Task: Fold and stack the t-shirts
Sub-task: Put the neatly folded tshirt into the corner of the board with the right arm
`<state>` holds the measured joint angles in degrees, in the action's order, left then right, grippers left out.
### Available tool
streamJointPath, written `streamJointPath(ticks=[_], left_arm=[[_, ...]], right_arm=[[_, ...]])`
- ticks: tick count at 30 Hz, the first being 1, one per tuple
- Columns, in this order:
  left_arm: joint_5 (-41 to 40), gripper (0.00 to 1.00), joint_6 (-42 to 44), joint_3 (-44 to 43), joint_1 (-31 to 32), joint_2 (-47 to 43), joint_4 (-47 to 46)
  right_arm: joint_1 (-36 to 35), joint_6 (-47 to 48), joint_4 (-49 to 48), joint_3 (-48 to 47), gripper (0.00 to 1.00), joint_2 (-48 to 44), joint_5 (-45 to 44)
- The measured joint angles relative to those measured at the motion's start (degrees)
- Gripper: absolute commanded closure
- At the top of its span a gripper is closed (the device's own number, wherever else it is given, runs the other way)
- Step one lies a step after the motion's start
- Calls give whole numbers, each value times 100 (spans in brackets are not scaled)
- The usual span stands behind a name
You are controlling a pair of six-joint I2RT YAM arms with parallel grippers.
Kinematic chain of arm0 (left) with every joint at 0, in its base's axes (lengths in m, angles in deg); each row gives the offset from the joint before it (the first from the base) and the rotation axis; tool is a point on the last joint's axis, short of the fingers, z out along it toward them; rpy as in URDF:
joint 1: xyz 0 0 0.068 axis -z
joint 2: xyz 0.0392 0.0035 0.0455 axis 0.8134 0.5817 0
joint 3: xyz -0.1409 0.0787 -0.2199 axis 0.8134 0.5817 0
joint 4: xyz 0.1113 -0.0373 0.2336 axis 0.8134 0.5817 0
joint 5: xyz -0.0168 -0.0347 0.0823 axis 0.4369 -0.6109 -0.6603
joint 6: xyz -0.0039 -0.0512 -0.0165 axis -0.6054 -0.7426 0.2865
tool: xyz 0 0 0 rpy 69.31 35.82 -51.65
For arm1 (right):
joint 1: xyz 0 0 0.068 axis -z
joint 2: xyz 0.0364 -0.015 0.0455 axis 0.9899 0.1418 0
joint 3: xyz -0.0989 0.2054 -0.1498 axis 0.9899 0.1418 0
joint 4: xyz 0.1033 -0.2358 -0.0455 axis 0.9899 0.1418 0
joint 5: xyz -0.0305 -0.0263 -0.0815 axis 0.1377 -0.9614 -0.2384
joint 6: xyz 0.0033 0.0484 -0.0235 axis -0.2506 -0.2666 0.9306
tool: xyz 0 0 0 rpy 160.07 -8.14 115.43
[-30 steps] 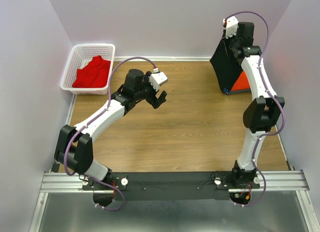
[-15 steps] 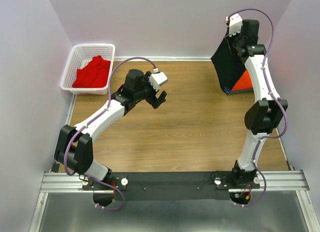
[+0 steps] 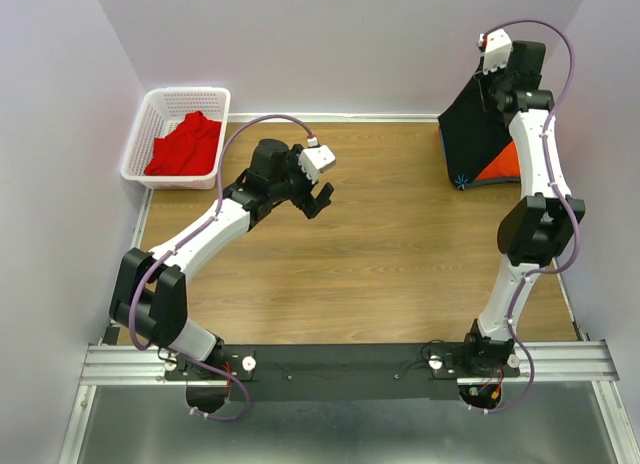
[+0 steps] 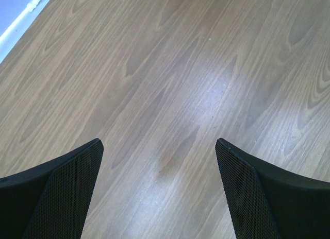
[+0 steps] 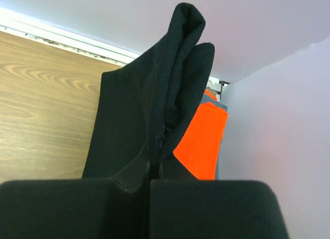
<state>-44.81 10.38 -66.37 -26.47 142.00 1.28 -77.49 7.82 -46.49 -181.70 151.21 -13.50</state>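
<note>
My right gripper (image 3: 497,76) is raised at the back right corner, shut on an edge of the black t-shirt (image 3: 473,129), which hangs from it down to the table. In the right wrist view the black t-shirt (image 5: 154,110) bunches up between the closed fingers. Under it lies the orange t-shirt (image 3: 502,162), showing beside the black cloth as an orange patch (image 5: 203,141). The red t-shirt (image 3: 185,146) lies crumpled in the white basket (image 3: 146,124) at the back left. My left gripper (image 3: 320,197) hovers open over bare wood at the table's middle left; nothing lies between its fingers (image 4: 67,192).
Lilac walls close the table in at the back, left and right. A white strip (image 3: 330,117) runs along the far edge. The wooden tabletop (image 3: 380,254) stretches between the arms.
My right gripper has moved right and slightly back with the black t-shirt, drawing the cloth toward the corner. The left arm has not moved.
</note>
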Motion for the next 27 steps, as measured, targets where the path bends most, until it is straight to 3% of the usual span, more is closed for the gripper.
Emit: streamJointPath(ticks=[27], left_arm=[[9,2,101,-284,0,468,337]], right_arm=[[1003,595,-11,-726,99,1259,581]])
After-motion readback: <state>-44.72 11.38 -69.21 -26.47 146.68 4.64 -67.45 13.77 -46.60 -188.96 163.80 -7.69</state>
